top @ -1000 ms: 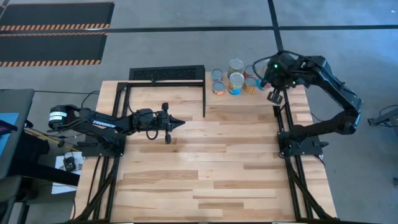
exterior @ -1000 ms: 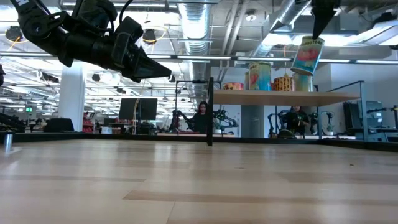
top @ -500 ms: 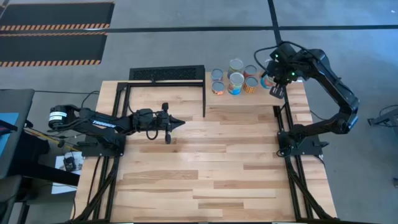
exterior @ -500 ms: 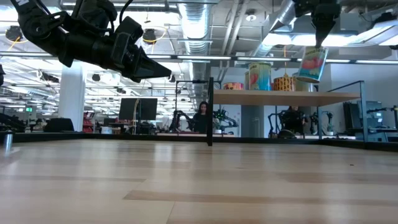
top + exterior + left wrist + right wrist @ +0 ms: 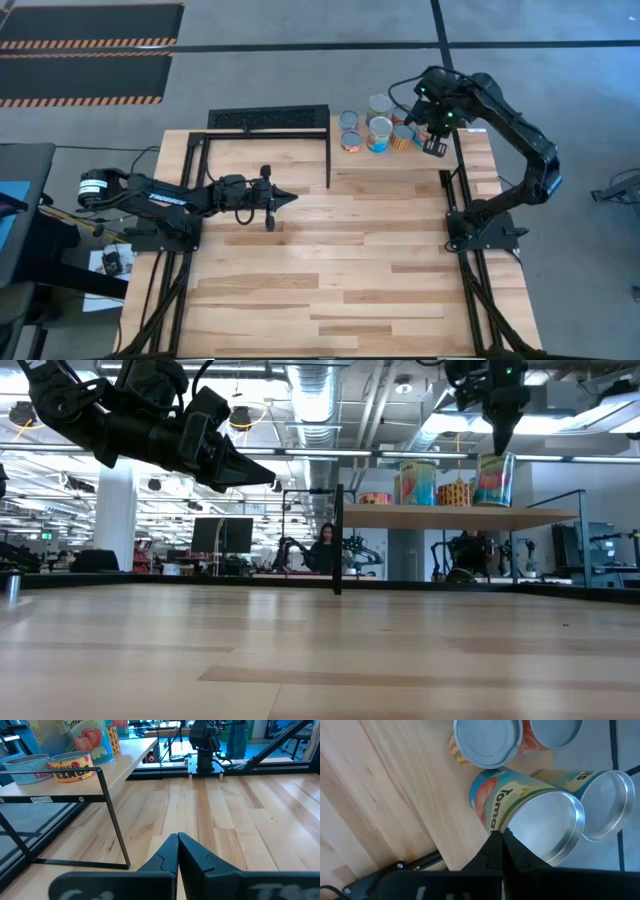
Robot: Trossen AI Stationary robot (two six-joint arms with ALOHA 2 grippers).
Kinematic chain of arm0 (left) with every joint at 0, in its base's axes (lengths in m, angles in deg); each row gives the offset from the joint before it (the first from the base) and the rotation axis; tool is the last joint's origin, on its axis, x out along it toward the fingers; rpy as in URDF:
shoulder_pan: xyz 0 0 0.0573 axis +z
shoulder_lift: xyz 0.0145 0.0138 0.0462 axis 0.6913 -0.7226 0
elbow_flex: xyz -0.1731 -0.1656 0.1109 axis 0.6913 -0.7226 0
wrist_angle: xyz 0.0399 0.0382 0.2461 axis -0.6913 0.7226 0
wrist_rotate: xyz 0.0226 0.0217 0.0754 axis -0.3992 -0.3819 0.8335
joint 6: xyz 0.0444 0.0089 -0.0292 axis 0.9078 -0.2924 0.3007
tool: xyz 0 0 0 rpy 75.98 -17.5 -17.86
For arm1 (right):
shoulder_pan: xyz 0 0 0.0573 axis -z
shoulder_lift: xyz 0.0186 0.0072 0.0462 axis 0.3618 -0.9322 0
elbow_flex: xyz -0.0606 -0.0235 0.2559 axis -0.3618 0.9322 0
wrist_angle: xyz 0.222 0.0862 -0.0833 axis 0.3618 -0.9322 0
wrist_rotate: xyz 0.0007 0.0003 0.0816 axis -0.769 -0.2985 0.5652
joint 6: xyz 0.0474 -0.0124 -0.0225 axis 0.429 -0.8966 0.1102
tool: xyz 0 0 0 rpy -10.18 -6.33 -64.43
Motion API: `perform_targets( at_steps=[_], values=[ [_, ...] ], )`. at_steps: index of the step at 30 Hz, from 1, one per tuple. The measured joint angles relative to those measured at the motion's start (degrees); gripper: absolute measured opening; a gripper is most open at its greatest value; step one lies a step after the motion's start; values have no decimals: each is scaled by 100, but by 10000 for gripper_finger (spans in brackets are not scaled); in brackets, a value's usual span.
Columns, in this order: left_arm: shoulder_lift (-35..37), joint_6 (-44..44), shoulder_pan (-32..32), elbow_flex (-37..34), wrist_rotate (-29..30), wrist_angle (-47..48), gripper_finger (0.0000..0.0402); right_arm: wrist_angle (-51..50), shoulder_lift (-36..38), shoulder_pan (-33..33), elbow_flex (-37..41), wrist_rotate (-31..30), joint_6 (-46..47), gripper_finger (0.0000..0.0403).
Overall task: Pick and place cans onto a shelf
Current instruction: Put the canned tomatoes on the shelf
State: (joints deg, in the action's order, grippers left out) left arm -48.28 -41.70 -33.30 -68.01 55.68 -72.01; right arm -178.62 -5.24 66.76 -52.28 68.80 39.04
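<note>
1. Fingers of the right gripper [image 5: 497, 448] are pinched together on the rim of a tomato can [image 5: 520, 815], which stands on the shelf [image 5: 460, 516].
2. Beside that can, other cans [image 5: 372, 128] stand grouped on the shelf, among them a taller blue one [image 5: 418, 482] and a short orange one [image 5: 456, 493].
3. Left gripper [image 5: 283, 197] hangs above the tabletop [image 5: 340, 260], well apart from the shelf, fingers [image 5: 192, 855] pressed together on nothing.
</note>
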Motion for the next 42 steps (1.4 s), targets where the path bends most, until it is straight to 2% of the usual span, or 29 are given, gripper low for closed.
perform_targets(
  at_steps=[13, 22, 42],
  values=[
    [0, -8, 0, -2, 0, -1, 0, -2, -80, 300, 0, 15, -146, 4],
    [0, -8, 1, -2, -1, -1, 0, 0, -80, 336, 0, 168, -119, 4],
    [0, -8, 0, -2, 1, -2, 0, -2, -84, 338, 0, 29, -47, 5]
  ],
)
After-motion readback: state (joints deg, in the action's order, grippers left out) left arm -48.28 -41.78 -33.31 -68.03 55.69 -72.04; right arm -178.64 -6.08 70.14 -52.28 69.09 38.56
